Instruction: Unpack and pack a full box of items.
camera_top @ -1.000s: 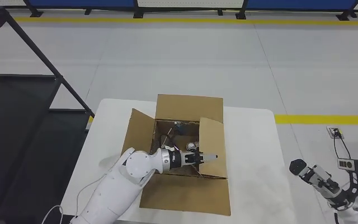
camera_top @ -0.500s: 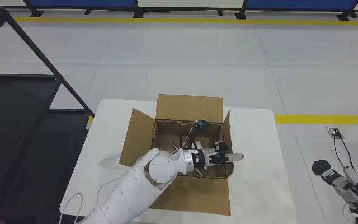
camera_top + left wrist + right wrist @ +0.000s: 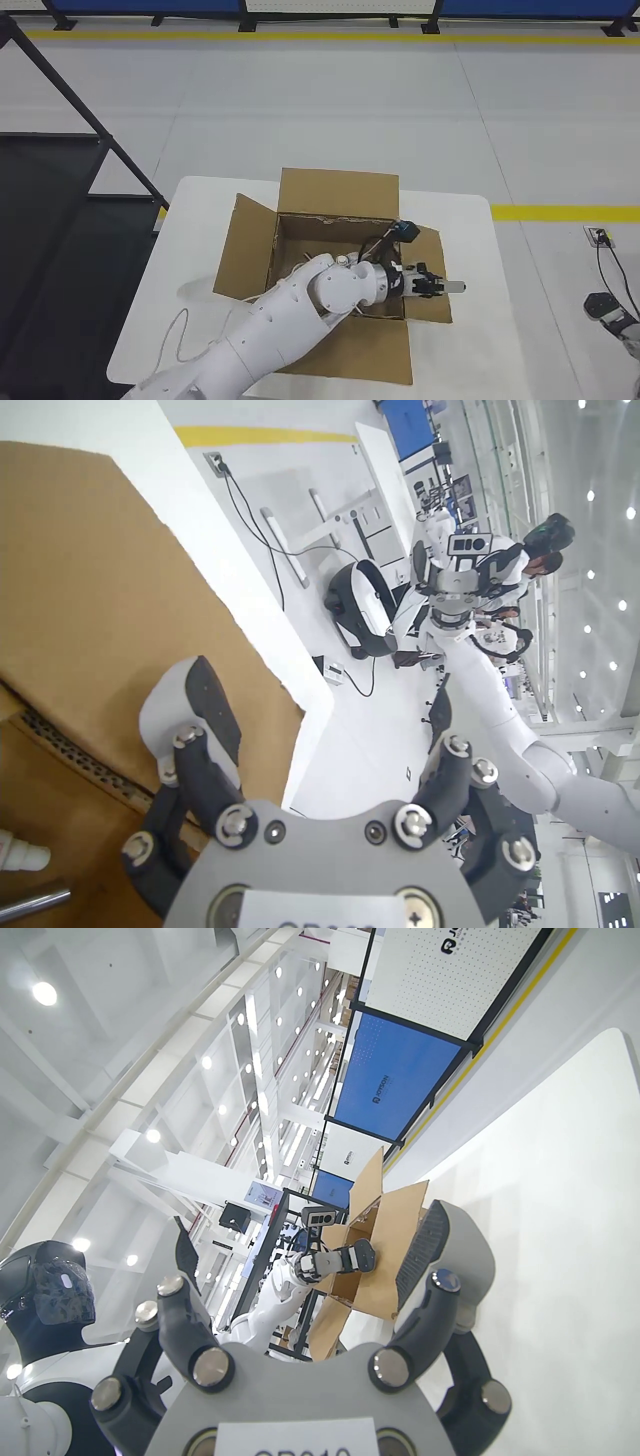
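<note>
On the white table (image 3: 460, 350) the brown cardboard box (image 3: 340, 190) sits dead centre, contents mostly hidden under the arm. Change: the cardboard side flap (image 3: 437, 308) at the box's 3 o'clock was folded in over the opening a second ago, now swept outward. Left gripper (image 3: 319, 687) is at that same 3 o'clock, jaws spread, empty, one pad right by the flap. Right gripper (image 3: 310, 1233) is spread and empty too, backed off past the table's 4 o'clock edge. Opening looks accessible, so unpacking can start.
</note>
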